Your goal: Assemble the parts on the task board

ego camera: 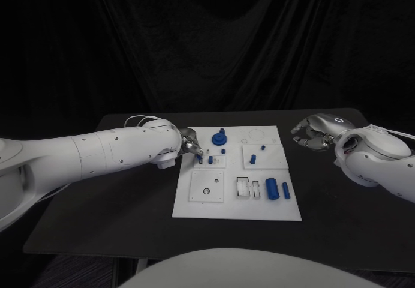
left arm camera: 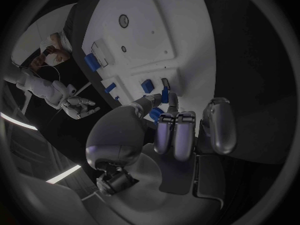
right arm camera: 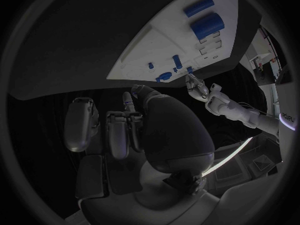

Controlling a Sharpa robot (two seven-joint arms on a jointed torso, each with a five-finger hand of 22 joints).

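Observation:
The white task board (ego camera: pixel 197 201) lies mid-table. My left hand (ego camera: pixel 189 150) is over its far left corner, thumb and a finger pinching a small blue peg (left arm camera: pixel 164 96) just above the board. A second small peg (ego camera: pixel 210 159) stands beside it, and a round blue knob (ego camera: pixel 219 139) stands just beyond. Other pegs (ego camera: pixel 252 159) stand mid-board. Two blue cylinders (ego camera: pixel 271 188) lie near the right edge. My right hand (ego camera: pixel 311 135) hovers off the board's far right corner, fingers apart and holding nothing. The right wrist view shows the left hand (right arm camera: pixel 200 87) at the board's edge.
The near left of the board has a square plate with a round hole (ego camera: pixel 207 191). Beside it are rectangular slots (ego camera: pixel 243 187). Black table (ego camera: pixel 104 216) stretches wide on both sides of the board, and a dark curtain hangs behind.

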